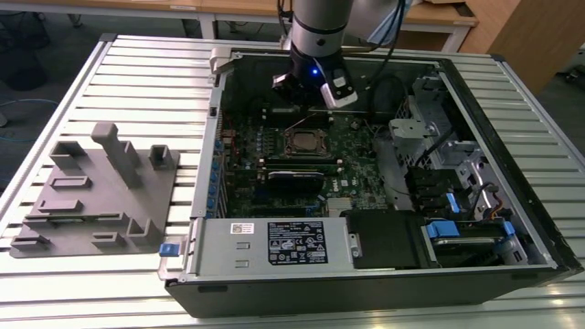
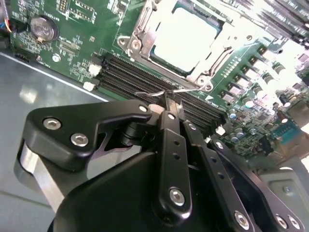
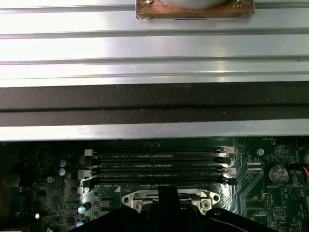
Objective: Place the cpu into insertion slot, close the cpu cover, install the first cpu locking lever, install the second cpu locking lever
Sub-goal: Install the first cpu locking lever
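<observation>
We see the arm (image 1: 320, 27) reaching down into the open computer case (image 1: 475, 281), which lies on its side on the slatted metal table (image 1: 137, 75), nearer the table's edge on the exterior view's right. The insertion slot (image 1: 289, 145) sits near the middle of the green circuit board (image 2: 72, 53), just beside the long black memory slots (image 2: 140, 79).

In the second wrist view the cpu (image 2: 186, 34) already lies in the slot, its pale top glaring under the light. The cpu cover (image 2: 140, 29) lies flat around it as a silver frame.

The gripper (image 2: 167, 99) hangs over the memory slots, at the edge of the socket. Its black fingers (image 2: 171, 140) are drawn narrow, and their tips meet on the locking lever (image 2: 190, 89), a thin silver wire that slants away from the socket's corner, over the memory slots.

A round coin cell (image 2: 41, 28) sits on the board well apart from the socket.

As for writing, the power supply (image 1: 219, 247), at the case's near edge, carries a black label (image 1: 297, 243) with white print and a small white sticker (image 1: 240, 228). Both are too small for us to read. A grey moulded fixture (image 1: 101, 192) rests by the table's edge on the exterior view's left, apart from the case.
</observation>
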Robot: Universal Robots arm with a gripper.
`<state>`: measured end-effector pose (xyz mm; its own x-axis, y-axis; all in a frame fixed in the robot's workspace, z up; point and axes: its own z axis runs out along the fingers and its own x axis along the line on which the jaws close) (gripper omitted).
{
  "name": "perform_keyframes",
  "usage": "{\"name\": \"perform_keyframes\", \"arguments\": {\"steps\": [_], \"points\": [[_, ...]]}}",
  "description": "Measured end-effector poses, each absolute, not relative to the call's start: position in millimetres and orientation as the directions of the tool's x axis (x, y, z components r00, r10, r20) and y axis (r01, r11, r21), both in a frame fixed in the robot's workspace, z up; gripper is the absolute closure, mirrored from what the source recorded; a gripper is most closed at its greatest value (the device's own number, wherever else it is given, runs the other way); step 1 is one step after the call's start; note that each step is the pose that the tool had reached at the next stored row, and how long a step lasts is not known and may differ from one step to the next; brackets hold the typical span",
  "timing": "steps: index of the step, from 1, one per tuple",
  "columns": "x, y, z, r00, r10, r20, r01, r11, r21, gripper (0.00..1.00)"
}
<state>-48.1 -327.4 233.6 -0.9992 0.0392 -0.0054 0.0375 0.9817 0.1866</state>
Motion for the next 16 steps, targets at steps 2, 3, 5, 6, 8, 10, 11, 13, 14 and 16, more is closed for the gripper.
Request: {"name": "perform_keyframes", "arguments": {"steps": [2,3,5,6,8,10,11,13,14,16], "points": [[-48.1,-325.5,232.4,-0.999,0.039,-0.006,0.037,0.982,0.187,0.89],[-48.1,-324.6,231.6,-0.999,0.039,-0.006,0.037,0.982,0.187,0.89],[-48.1,-322.7,229.7,-0.999,0.039,-0.005,0.037,0.982,0.187,0.89],[-48.1,-321.7,228.5,-0.999,0.039,-0.006,0.037,0.982,0.187,0.89],[-48.1,-320.5,226.6,-0.999,0.039,-0.006,0.037,0.982,0.187,0.89],[-48.0,-320.5,225.3,-0.999,0.039,-0.006,0.037,0.982,0.186,0.89],[-48.0,-320.5,224.5,-0.999,0.039,-0.006,0.037,0.982,0.185,0.89],[-47.7,-320.4,222.7,-0.999,0.039,-0.006,0.038,0.982,0.183,0.89],[-47.5,-320.4,221.7,-0.999,0.039,-0.006,0.038,0.982,0.182,0.89],[-46.9,-320.5,219.7,-0.999,0.039,-0.006,0.038,0.983,0.181,0.89]]}}
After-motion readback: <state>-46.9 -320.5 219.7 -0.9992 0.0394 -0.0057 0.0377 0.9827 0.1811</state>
